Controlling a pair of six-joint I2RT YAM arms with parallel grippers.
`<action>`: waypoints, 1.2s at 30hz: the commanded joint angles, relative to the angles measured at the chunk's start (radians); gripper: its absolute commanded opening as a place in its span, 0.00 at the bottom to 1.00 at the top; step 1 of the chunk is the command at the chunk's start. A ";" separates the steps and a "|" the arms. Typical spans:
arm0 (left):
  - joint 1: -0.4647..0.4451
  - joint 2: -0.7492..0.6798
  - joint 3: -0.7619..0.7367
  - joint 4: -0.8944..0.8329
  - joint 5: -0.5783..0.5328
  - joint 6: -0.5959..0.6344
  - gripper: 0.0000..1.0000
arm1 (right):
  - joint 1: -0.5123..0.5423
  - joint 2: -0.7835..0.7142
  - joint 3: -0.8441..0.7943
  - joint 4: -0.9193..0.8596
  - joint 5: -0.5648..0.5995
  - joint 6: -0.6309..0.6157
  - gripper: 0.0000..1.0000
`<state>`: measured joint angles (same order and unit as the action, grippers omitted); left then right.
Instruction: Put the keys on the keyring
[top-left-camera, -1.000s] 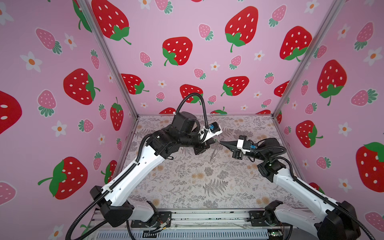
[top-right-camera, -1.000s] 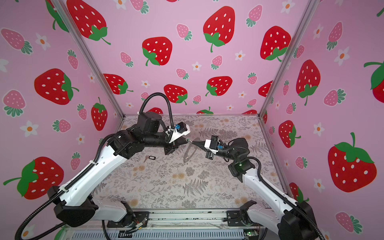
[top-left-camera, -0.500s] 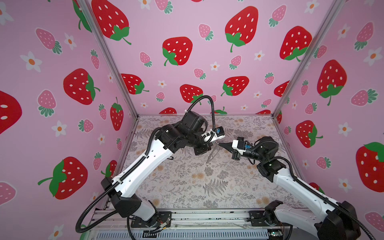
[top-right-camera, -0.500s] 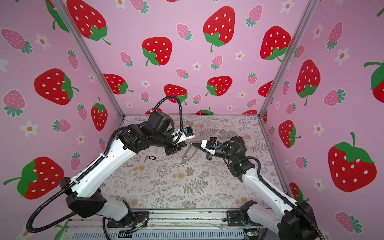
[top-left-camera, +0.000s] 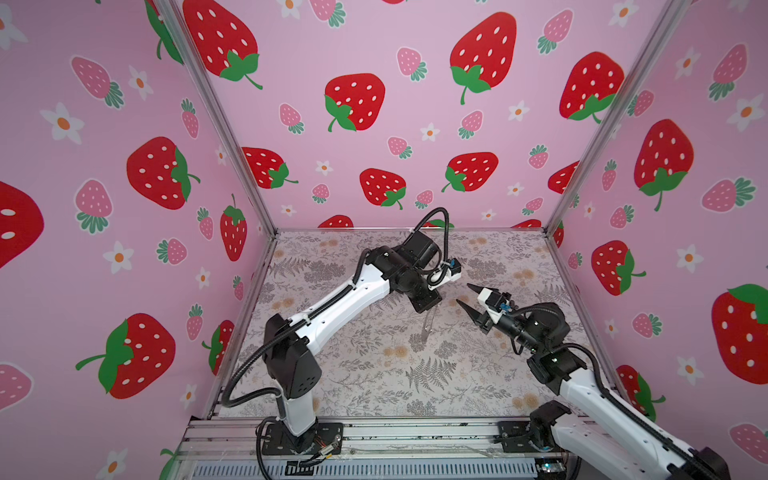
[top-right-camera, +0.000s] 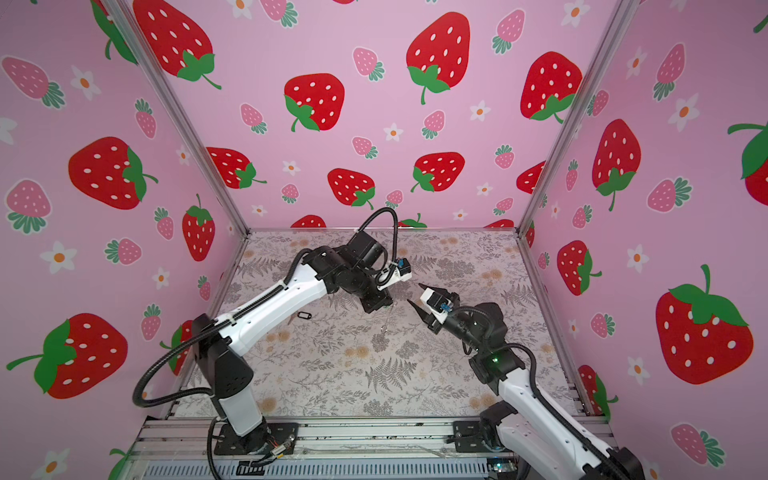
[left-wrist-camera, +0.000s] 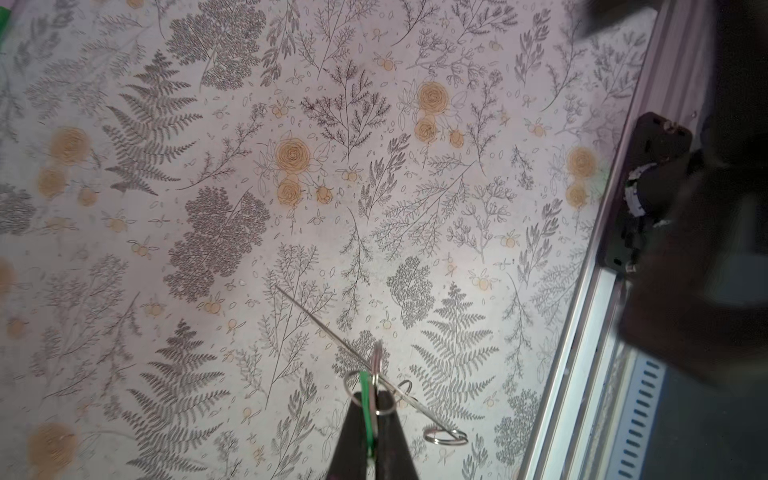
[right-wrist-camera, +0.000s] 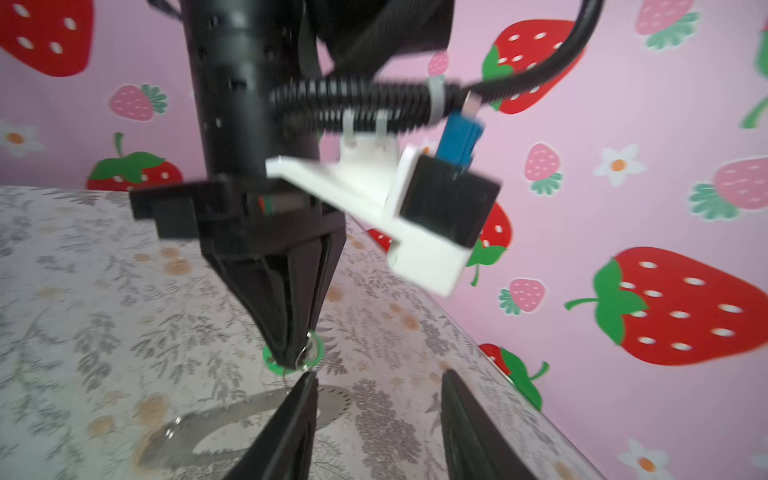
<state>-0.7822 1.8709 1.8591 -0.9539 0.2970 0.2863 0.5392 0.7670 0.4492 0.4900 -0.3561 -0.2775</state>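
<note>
My left gripper (left-wrist-camera: 372, 401) is shut on the green key (left-wrist-camera: 365, 399), with thin wire loops (left-wrist-camera: 444, 436) crowding its tip. The grey keyring (left-wrist-camera: 324, 328) hangs below it, seen edge-on as a thin line. In both top views the keyring (top-left-camera: 428, 322) (top-right-camera: 386, 320) dangles under the left gripper (top-left-camera: 433, 306) (top-right-camera: 386, 305). My right gripper (top-left-camera: 463, 294) (top-right-camera: 414, 294) is open and empty, a little to the right of it. In the right wrist view the right gripper (right-wrist-camera: 376, 399) faces the green key (right-wrist-camera: 318, 347) and the keyring (right-wrist-camera: 249, 415). The black-rimmed key (top-right-camera: 304, 316) lies on the table by the left arm.
The floral table (top-left-camera: 374, 374) is boxed in by pink strawberry walls on three sides. An aluminium rail (top-left-camera: 415, 432) with both arm bases runs along the front edge.
The right gripper, shut at the left gripper's tip before, has opened and drawn back to the right. The left arm has swung right with the green key and the hanging keyring.
</note>
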 joint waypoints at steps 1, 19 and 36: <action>-0.020 0.103 0.152 0.077 0.110 -0.159 0.00 | -0.014 -0.076 -0.016 -0.043 0.271 -0.032 0.51; 0.098 0.240 -0.057 0.046 -0.035 0.083 0.00 | -0.018 -0.005 0.057 -0.217 0.281 -0.085 0.51; 0.201 0.278 -0.180 -0.083 -0.192 0.191 0.00 | -0.018 0.096 0.040 -0.228 0.245 -0.140 0.50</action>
<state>-0.5926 2.1387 1.6485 -0.9886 0.1188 0.4557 0.5270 0.8654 0.4854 0.2657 -0.1051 -0.3946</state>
